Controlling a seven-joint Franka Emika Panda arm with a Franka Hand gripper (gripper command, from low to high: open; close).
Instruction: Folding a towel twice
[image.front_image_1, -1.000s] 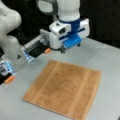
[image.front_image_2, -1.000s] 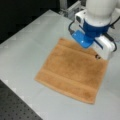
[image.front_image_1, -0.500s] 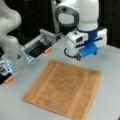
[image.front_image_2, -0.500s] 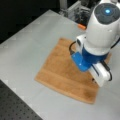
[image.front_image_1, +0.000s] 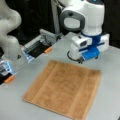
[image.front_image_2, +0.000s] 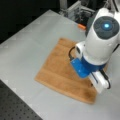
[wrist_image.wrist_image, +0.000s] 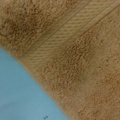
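The orange-brown towel (image.front_image_1: 62, 92) lies spread flat in a single layer on the grey table, with paler stripe bands along two sides, and shows in both front views (image.front_image_2: 60, 72). The white-and-blue gripper (image.front_image_1: 85, 57) hangs low over the towel's far edge, near the corner at a front view's right. In the overhead front view the arm's bulk (image.front_image_2: 102, 42) covers the hand and part of the cloth. The wrist view is close on the towel (wrist_image.wrist_image: 82, 62): a stripe band (wrist_image.wrist_image: 67, 32) runs diagonally and bare table (wrist_image.wrist_image: 20, 95) shows at lower left. No fingers appear there.
A second white arm (image.front_image_1: 10, 37) stands at a front view's left. Beside it are a grey fixture with a black tray (image.front_image_1: 40, 46) and orange pieces (image.front_image_1: 48, 50) (image.front_image_1: 9, 79). A dark perforated board (image.front_image_2: 15, 105) borders the table at a front view's bottom left.
The arm has swung from behind the towel toward a front view's right and come lower over its far edge. The towel has stayed flat and still.
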